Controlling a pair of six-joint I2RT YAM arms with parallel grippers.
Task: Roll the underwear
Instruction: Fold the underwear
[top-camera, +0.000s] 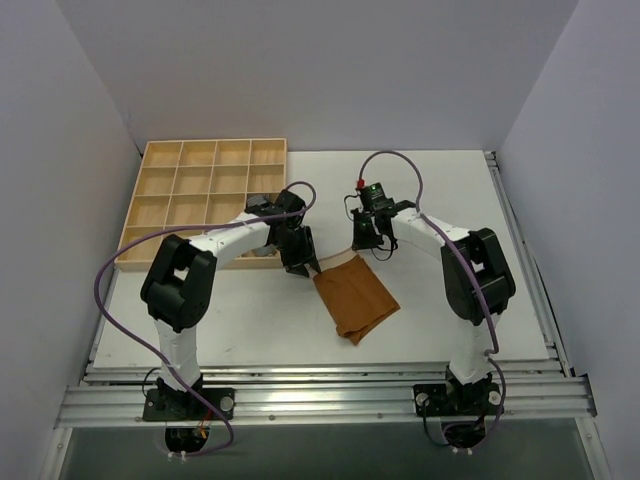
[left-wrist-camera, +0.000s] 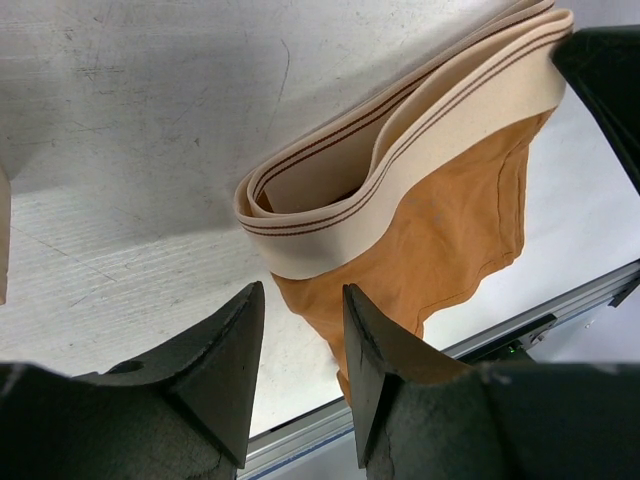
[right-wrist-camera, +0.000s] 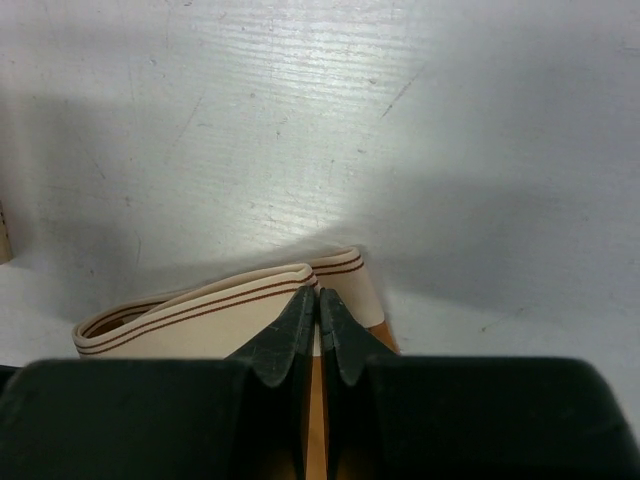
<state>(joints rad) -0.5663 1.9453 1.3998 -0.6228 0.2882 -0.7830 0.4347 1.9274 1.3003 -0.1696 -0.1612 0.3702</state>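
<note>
The underwear (top-camera: 356, 292) lies flat in the middle of the white table, caramel-brown with its pale beige band (left-wrist-camera: 400, 150) at the far end. My left gripper (top-camera: 303, 268) hovers at the band's left corner, open; in the left wrist view nothing sits between its fingers (left-wrist-camera: 303, 288), and the brown cloth passes under the right fingertip (left-wrist-camera: 365, 320). At the band's right end, my right gripper (top-camera: 368, 248) is shut. The right wrist view shows its tips (right-wrist-camera: 318, 292) pinched together on the folded edge of the band (right-wrist-camera: 200, 315).
A wooden tray (top-camera: 137, 205) with several compartments stands at the back left, just behind my left arm. Metal rails (top-camera: 320, 395) run along the table's near edge, and grey walls close in on both sides.
</note>
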